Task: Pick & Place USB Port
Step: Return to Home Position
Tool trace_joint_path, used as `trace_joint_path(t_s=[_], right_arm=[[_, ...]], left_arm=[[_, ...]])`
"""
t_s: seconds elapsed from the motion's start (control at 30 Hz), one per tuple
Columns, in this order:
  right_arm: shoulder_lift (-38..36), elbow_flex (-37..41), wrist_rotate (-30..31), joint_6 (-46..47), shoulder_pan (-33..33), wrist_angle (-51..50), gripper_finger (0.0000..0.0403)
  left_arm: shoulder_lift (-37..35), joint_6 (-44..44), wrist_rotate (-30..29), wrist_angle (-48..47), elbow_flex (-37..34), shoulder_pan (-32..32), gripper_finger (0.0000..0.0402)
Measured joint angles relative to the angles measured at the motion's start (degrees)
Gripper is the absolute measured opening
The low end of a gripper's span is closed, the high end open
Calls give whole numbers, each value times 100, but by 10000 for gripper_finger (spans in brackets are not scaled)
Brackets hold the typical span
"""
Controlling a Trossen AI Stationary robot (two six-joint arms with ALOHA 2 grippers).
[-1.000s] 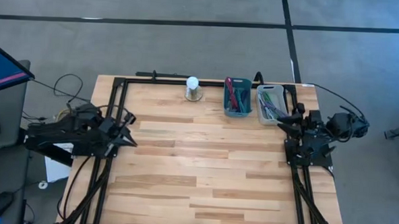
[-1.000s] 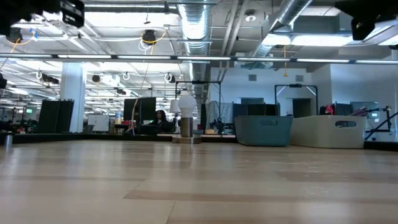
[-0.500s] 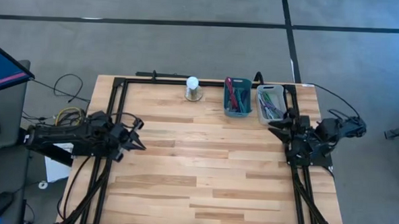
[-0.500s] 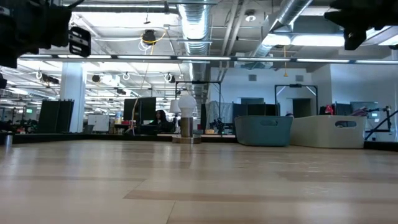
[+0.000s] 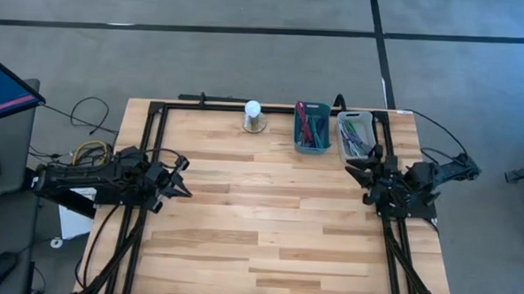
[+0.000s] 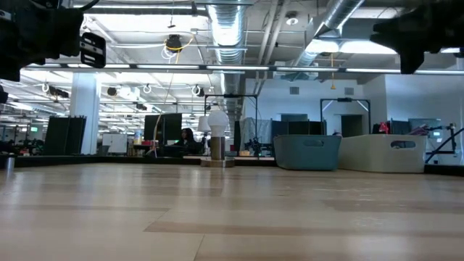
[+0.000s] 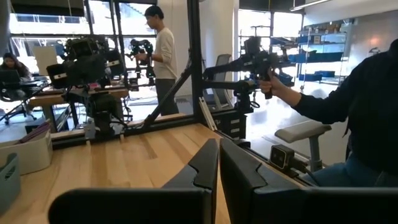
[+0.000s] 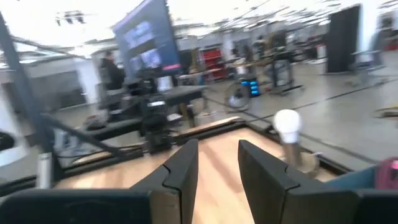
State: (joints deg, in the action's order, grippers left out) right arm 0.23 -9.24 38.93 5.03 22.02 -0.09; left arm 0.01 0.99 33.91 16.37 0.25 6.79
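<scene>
The charger cables (image 5: pixel 358 139) lay in the gray bin (image 5: pixel 340 133) at the far side of the bench (image 5: pixel 258 227), so that job looked done. The left claw (image 7: pixel 219 148) sat pinched closed on nothing at the bench's left side. The right claw (image 8: pixel 217 146) hung near the gray bin with its 2 fingers (image 8: pixel 183 168) a bit apart and empty. Both arms were likely meant to rest out of the way.

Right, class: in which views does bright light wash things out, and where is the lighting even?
Right wrist view: ceiling glares white. Left wrist view: windows behind the standing person blow out. Low view: ceiling lamps silhouette the left arm and right arm. High view: table evenly lit.
</scene>
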Motion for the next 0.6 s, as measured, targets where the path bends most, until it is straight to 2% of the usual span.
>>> trace_joint_path(t_s=[0.17,0.4,0.5,0.6], right_arm=[[0,309,481,-290,0,677,107],[0,473,375,-428,4,790,107],[0,470,-233,-632,7,818,107],[0,470,-1207,-876,7,896,107]], left_arm=[[2,-26,0,-4,2,0,17],[2,-7,-1,-51,4,0,17],[2,-4,0,-74,7,0,17],[4,-3,0,-93,7,0,17]])
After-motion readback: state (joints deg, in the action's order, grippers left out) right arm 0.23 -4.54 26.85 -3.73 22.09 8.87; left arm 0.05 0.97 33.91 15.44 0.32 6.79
